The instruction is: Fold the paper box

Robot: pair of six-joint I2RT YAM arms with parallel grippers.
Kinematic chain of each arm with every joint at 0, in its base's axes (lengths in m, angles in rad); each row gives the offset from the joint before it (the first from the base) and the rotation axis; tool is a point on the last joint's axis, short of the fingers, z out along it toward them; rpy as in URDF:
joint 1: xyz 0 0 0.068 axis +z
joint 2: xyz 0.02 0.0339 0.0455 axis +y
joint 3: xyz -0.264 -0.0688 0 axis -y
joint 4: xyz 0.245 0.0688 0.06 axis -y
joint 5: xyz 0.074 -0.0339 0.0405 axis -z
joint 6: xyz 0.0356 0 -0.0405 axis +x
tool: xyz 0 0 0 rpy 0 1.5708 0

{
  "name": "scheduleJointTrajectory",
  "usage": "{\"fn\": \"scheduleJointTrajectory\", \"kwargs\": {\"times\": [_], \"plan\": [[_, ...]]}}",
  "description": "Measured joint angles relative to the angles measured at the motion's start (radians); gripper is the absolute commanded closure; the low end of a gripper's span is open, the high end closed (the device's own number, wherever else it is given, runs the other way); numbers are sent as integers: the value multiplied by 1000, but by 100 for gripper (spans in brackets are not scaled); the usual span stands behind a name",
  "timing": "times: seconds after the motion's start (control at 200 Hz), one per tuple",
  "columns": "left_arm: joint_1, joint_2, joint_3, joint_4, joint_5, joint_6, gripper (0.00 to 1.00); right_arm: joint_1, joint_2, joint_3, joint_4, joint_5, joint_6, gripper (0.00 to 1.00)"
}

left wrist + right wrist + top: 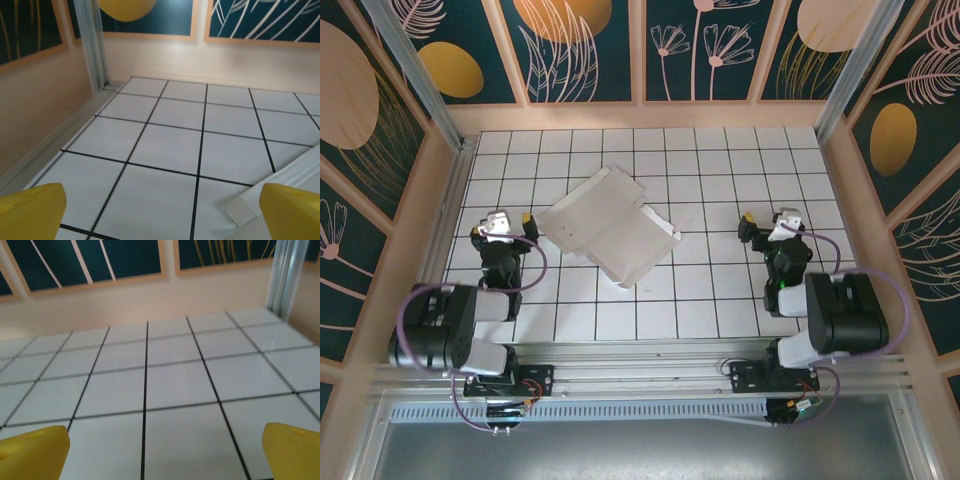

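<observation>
The paper box lies unfolded mid-surface, flanked by the left claw and right claw, both wide open and empty, seemingly poised to start folding from either side.

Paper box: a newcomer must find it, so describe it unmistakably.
On the white gridded table, look mid-table, nearer the left claw. The paper box lies there open: the one plain white cardboard with creased flaps, hiding the black grid lines.

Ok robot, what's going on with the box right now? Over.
Both open, empty: left fingers, right fingers. Unfolded paper box lies between them, untouched. Nothing in the way. Over.
</observation>
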Motion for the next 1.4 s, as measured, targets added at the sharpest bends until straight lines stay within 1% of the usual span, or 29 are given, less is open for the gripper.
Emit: {"fn": "scheduleJointTrajectory", "kwargs": {"times": [0.08, 0.15, 0.21, 0.285, 0.345, 0.445, 0.496, 0.531, 0.591, 0.631, 0.726, 0.781, 0.851, 1.026, 1.066, 1.206, 1.326, 1.401], "plan": [[0, -176, 39, -160, -38, -61, 1, 28, -197, 13, -112, 34, 21, 3], [0, -305, 114, -313, -54, -159, 1, 60, -350, 63, -233, 42, 73, 4], [0, -369, 195, -441, -42, -253, 3, 98, -422, 132, -335, 40, 123, 5], [0, -392, 312, -618, -1, -395, 5, 165, -444, 235, -460, 34, 184, 6], [0, -378, 401, -767, 42, -502, 10, 230, -418, 335, -576, 15, 224, 6], [0, -321, 507, -995, 127, -666, 14, 342, -309, 521, -760, -50, 268, 6], [0, -294, 527, -1087, 165, -742, 22, 391, -231, 617, -843, -90, 274, 6], [0, -275, 536, -1156, 188, -797, 26, 428, -170, 689, -910, -120, 273, 6], [0, -239, 543, -1268, 219, -873, 26, 479, -64, 811, -1021, -159, 267, 6], [0, -213, 545, -1333, 236, -920, 28, 509, 12, 893, -1092, -186, 259, 6], [0, -145, 544, -1461, 259, -1014, 30, 551, 156, 1030, -1211, -217, 239, 5], [0, -111, 535, -1491, 269, -1044, 31, 560, 212, 1067, -1263, -227, 231, 5], [0, -60, 507, -1477, 306, -1052, 31, 563, 272, 1088, -1316, -232, 212, 5], [-8, 114, 480, -1332, 443, -1013, 33, 560, 364, 1111, -1401, -233, 177, 5], [-13, 144, 486, -1312, 453, -996, 33, 555, 372, 1112, -1407, -243, 175, 5], [-9, 183, 510, -1311, 477, -964, 39, 513, 376, 1112, -1404, -285, 179, 5], [-5, 195, 513, -1313, 483, -945, 44, 473, 376, 1110, -1394, -294, 186, 5], [-3, 197, 514, -1311, 495, -927, 43, 460, 377, 1110, -1391, -302, 187, 5]]}}
